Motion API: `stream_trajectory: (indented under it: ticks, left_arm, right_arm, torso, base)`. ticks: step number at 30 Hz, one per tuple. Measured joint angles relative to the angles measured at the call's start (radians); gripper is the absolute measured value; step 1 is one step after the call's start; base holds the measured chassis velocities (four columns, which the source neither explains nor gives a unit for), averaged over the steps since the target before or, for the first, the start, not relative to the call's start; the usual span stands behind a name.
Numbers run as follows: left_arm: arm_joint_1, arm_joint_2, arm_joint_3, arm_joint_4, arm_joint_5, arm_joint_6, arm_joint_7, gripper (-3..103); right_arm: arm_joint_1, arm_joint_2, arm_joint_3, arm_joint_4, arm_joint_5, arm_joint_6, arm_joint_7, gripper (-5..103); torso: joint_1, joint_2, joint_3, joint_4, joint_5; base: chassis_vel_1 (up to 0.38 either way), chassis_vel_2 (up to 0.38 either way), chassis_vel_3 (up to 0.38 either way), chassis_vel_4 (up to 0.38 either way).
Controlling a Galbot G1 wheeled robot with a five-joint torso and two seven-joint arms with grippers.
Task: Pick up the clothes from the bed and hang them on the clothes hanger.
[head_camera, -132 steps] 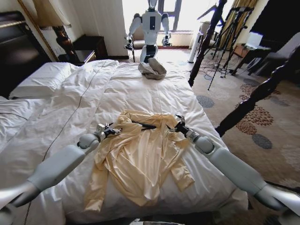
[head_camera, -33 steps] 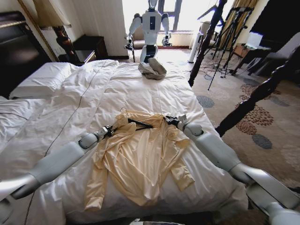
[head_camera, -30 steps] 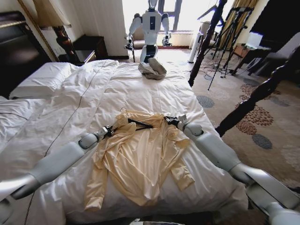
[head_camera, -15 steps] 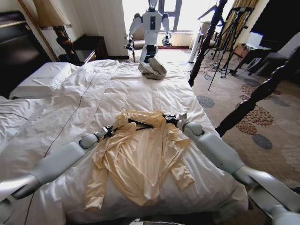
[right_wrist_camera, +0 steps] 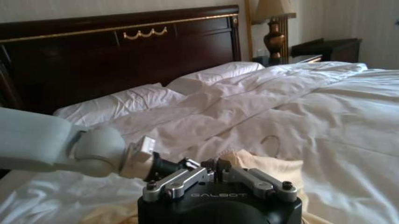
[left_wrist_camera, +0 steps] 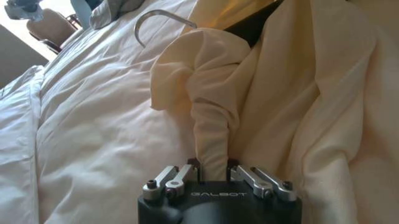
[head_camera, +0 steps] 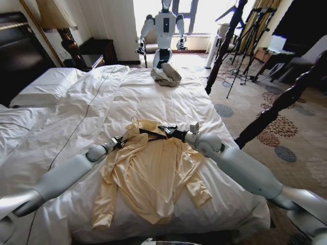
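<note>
The clothes (head_camera: 153,173), a pale yellow top, lie spread on the bed (head_camera: 153,97) near its foot. A dark clothes hanger (head_camera: 150,135) sits in the neck, its metal hook (head_camera: 134,121) resting on the duvet. My left gripper (head_camera: 121,141) is at the top's left shoulder. In the left wrist view it (left_wrist_camera: 212,164) is shut on a bunched fold of the clothes (left_wrist_camera: 299,93), just below the hook (left_wrist_camera: 156,18). My right gripper (head_camera: 164,128) rests at the collar over the hanger's bar, with its fingers (right_wrist_camera: 214,164) closed together on the cloth's edge.
A grey-beige cloth bundle (head_camera: 165,75) lies at the bed's far edge, and another robot (head_camera: 164,28) stands behind it. Dark bedposts (head_camera: 222,46) (head_camera: 278,104) rise on the right, with tripods (head_camera: 250,35) beyond. Pillows (head_camera: 48,84) and a dark headboard (right_wrist_camera: 112,60) are on the left.
My right gripper has slid left from the top's right shoulder to the middle of the collar, by the hanger bar. The left gripper stays clamped on the left shoulder.
</note>
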Motion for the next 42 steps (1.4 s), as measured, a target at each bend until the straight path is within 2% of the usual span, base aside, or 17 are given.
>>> stream_trajectory:
  ticks: [4, 6, 7, 10, 14, 18, 20, 22, 23, 24, 25, 28, 29, 32, 34, 39, 42]
  left_arm:
    - [0.007, -0.001, -0.007, -0.004, 0.000, -0.001, -0.001, 22]
    - [0.017, -0.005, -0.020, -0.004, 0.000, -0.001, -0.002, 22]
    - [0.017, -0.005, -0.020, -0.004, 0.000, -0.001, -0.002, 22]
    - [0.033, -0.010, -0.039, -0.005, 0.000, -0.007, -0.006, 22]
    - [0.041, -0.012, -0.055, -0.006, 0.000, -0.014, -0.009, 22]
    - [0.049, -0.018, -0.078, -0.005, -0.004, -0.027, -0.014, 22]
    - [0.055, -0.033, -0.097, -0.001, -0.006, -0.043, -0.032, 22]
    - [0.056, -0.039, -0.100, 0.001, -0.007, -0.048, -0.038, 22]
    - [0.062, -0.058, -0.115, 0.006, -0.014, -0.062, -0.060, 22]
    - [0.065, -0.069, -0.126, 0.008, -0.020, -0.070, -0.074, 22]
    - [0.065, -0.069, -0.126, 0.008, -0.020, -0.070, -0.074, 22]
    - [0.075, -0.090, -0.158, 0.000, -0.045, -0.086, -0.103, 22]
    - [0.076, -0.095, -0.166, -0.007, -0.054, -0.087, -0.111, 22]
    - [0.078, -0.101, -0.177, -0.017, -0.064, -0.088, -0.122, 22]
    - [0.079, -0.106, -0.201, -0.045, -0.084, -0.090, -0.139, 22]
    - [0.077, -0.099, -0.232, -0.067, -0.097, -0.122, -0.157, 22]
    - [0.076, -0.099, -0.243, -0.067, -0.104, -0.139, -0.168, 22]
  right_arm:
    - [0.009, 0.058, -0.089, 0.023, 0.016, -0.004, 0.074, 0]
    - [0.002, 0.126, -0.166, 0.021, 0.010, -0.004, 0.190, 0]
    - [0.002, 0.126, -0.166, 0.021, 0.010, -0.004, 0.190, 0]
    - [-0.029, 0.209, -0.261, -0.003, -0.028, -0.015, 0.379, 0]
    - [-0.061, 0.238, -0.286, -0.030, -0.077, -0.038, 0.462, -3]
    - [-0.080, 0.214, -0.281, -0.034, -0.139, -0.034, 0.402, 0]
    - [-0.081, 0.155, -0.278, -0.033, -0.270, 0.013, 0.251, 5]
    - [-0.082, 0.143, -0.278, -0.036, -0.304, 0.034, 0.217, 5]
    - [-0.091, 0.096, -0.272, -0.050, -0.429, 0.124, 0.116, 12]
    - [-0.100, 0.066, -0.260, -0.052, -0.498, 0.167, 0.074, 16]
    - [-0.100, 0.066, -0.260, -0.052, -0.498, 0.167, 0.074, 16]
    - [-0.114, 0.007, -0.219, -0.050, -0.661, 0.244, 0.013, 32]
    - [-0.119, -0.001, -0.212, -0.050, -0.693, 0.264, -0.011, 32]
    - [-0.124, -0.009, -0.209, -0.049, -0.717, 0.297, -0.039, 37]
    - [-0.133, -0.016, -0.210, -0.043, -0.730, 0.342, -0.057, 48]
    - [-0.145, -0.037, -0.175, -0.029, -0.699, 0.396, -0.058, 70]
    - [-0.152, -0.065, -0.141, -0.010, -0.676, 0.415, -0.057, 76]
  torso:
    - [0.000, 0.000, 0.000, 0.0000, -0.0001]
    - [0.000, 0.000, 0.000, -0.0001, -0.0001]
    - [0.000, 0.000, 0.000, -0.0001, -0.0001]
    - [0.000, 0.000, 0.000, -0.0002, -0.0002]
    - [0.000, 0.000, 0.000, -0.0002, -0.0003]
    - [0.000, 0.000, 0.000, -0.0001, 0.0001]
    - [0.000, 0.000, 0.000, -0.0001, 0.0000]
    - [0.000, 0.000, 0.000, -0.0001, 0.0001]
    - [0.000, 0.000, 0.000, -0.0002, 0.0001]
    - [0.000, 0.000, 0.000, -0.0004, 0.0004]
    - [0.000, 0.000, 0.000, -0.0004, 0.0004]
    - [0.000, 0.000, 0.000, -0.0004, 0.0004]
    - [0.000, 0.000, 0.000, -0.0004, 0.0004]
    - [0.000, 0.000, 0.000, -0.0004, 0.0004]
    - [0.000, 0.000, 0.000, -0.0003, 0.0002]
    - [0.000, 0.000, 0.000, -0.0001, 0.0004]
    - [0.000, 0.000, 0.000, 0.0001, 0.0002]
  base:
    - [0.000, 0.000, 0.000, 0.000]
    - [0.000, 0.000, 0.000, 0.000]
    - [0.000, 0.000, 0.000, 0.000]
    - [0.000, 0.000, 0.000, 0.000]
    - [0.000, 0.000, 0.000, 0.000]
    - [0.000, 0.000, 0.000, 0.000]
    - [0.000, 0.000, 0.000, 0.000]
    - [0.000, 0.000, 0.000, 0.000]
    - [0.000, 0.000, 0.000, 0.000]
    - [0.000, 0.000, 0.000, 0.000]
    - [0.000, 0.000, 0.000, 0.000]
    - [0.000, 0.000, 0.000, 0.000]
    - [0.000, 0.000, 0.000, 0.000]
    - [0.000, 0.000, 0.000, 0.000]
    - [0.000, 0.000, 0.000, 0.000]
    - [0.000, 0.000, 0.000, 0.000]
    - [0.000, 0.000, 0.000, 0.000]
